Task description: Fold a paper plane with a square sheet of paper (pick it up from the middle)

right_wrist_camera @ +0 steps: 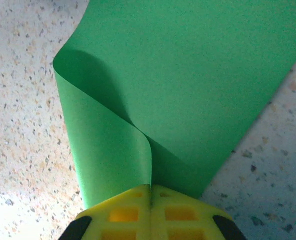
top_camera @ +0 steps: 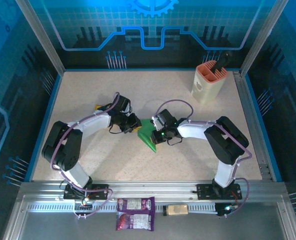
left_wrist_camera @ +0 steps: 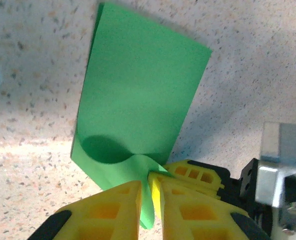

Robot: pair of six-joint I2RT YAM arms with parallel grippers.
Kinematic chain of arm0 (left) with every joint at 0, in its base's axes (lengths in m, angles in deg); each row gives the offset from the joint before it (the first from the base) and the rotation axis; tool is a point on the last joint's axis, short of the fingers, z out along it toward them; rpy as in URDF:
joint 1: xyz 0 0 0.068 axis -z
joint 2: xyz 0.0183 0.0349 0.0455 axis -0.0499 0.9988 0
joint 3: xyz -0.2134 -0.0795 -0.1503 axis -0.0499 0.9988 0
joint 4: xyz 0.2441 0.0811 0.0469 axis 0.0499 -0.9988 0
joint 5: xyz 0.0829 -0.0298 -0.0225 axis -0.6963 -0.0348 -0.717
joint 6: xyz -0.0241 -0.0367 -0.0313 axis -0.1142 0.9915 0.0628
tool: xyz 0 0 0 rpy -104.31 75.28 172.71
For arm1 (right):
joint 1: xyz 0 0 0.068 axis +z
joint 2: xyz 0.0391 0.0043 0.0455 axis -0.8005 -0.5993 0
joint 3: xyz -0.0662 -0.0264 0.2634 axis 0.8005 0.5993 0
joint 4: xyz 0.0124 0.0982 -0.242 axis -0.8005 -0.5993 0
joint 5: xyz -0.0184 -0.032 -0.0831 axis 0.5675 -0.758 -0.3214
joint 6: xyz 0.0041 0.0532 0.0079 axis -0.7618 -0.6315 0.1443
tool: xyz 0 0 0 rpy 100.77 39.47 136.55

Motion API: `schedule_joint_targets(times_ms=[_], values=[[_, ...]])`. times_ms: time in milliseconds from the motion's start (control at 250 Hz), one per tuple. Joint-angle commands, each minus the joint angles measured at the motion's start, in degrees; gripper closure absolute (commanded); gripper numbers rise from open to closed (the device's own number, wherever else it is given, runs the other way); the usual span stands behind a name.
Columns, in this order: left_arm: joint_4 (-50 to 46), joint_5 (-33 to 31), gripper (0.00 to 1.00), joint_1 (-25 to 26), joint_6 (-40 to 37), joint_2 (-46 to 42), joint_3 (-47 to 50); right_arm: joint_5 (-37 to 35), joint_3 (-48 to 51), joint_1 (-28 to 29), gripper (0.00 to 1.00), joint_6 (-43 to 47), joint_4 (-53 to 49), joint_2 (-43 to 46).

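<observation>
The bench (top_camera: 112, 160) is a pale speckled board inside a blue-lit enclosure, and both my arms reach in to meet near its middle. My right tool (right_wrist_camera: 151, 189) has its yellow fingers pressed flat together on the near edge of the square sheet of paper (right_wrist_camera: 188, 75). A soft fold of the green sheet rises straight out of the seam, the left part curls over in a loose roll, and the rest spreads away toward the upper right. My left tool (left_wrist_camera: 144, 187) has its fingers almost together, with a curled strip of the same sheet between them. A thin gap remains, and I cannot tell whether they pinch the paper or only bracket it. Beyond those fingers the sheet lies as a long green panel on the bench. From above, the two tools face each other across the paper. Farther off, a beige holder (top_camera: 209, 82) with an orange top stands near the far right corner, and a purple packet (top_camera: 135, 212) lies on the metal rail (top_camera: 47, 200) between the arm bases.
</observation>
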Motion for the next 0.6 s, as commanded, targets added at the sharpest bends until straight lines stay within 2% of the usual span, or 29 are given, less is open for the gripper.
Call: schedule_joint_targets(times_ms=[0,272,599], values=[[5.4,2.4,0.83,1.9,6.6,-1.3,2.7,-1.1,-1.1,0.4,1.0,-2.6,-1.9,-3.5],[11.0,3.2,0.89,5.0,11.2,2.3,5.0,-1.4,-2.8,0.6,0.99,-1.5,-3.5,-4.6],[12.2,0.8,0.94,5.4,14.0,3.9,7.5,-1.8,-3.7,0.5,1.0,-1.2,-4.9,-5.2]])
